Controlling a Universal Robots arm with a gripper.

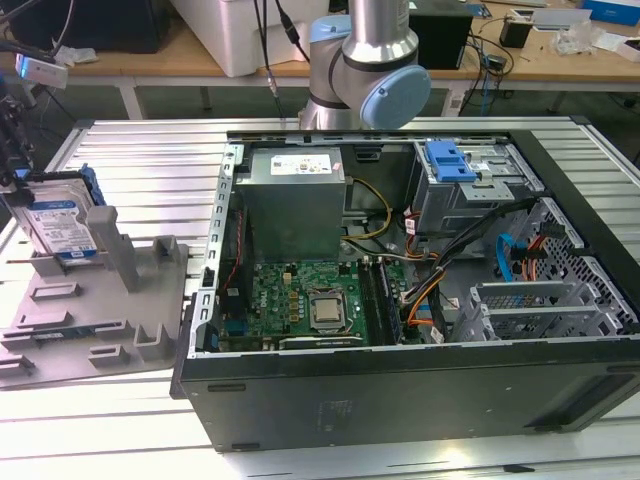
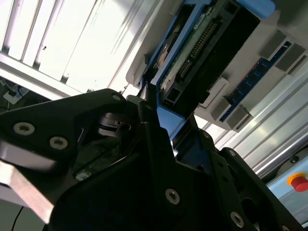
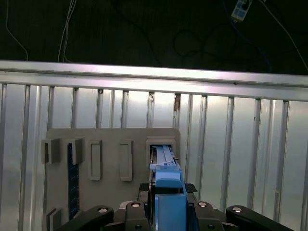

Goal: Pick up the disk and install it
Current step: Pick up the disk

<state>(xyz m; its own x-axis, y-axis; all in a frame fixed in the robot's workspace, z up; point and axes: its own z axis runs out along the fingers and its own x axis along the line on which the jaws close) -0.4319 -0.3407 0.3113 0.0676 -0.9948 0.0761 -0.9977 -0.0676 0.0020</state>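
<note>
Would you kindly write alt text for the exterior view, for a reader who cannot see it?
A robot's claw grips an upright disk with blue rails at a grey holder tray on the exterior view's left. Beside it on the slatted metal table lies an open computer case, its circuit board showing.

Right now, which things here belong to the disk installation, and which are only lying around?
For the job: the disk; the gripper, closed on its blue rail; the grey holder; the open computer case.
Just around: white box and black box on the back bench; red button.
</note>
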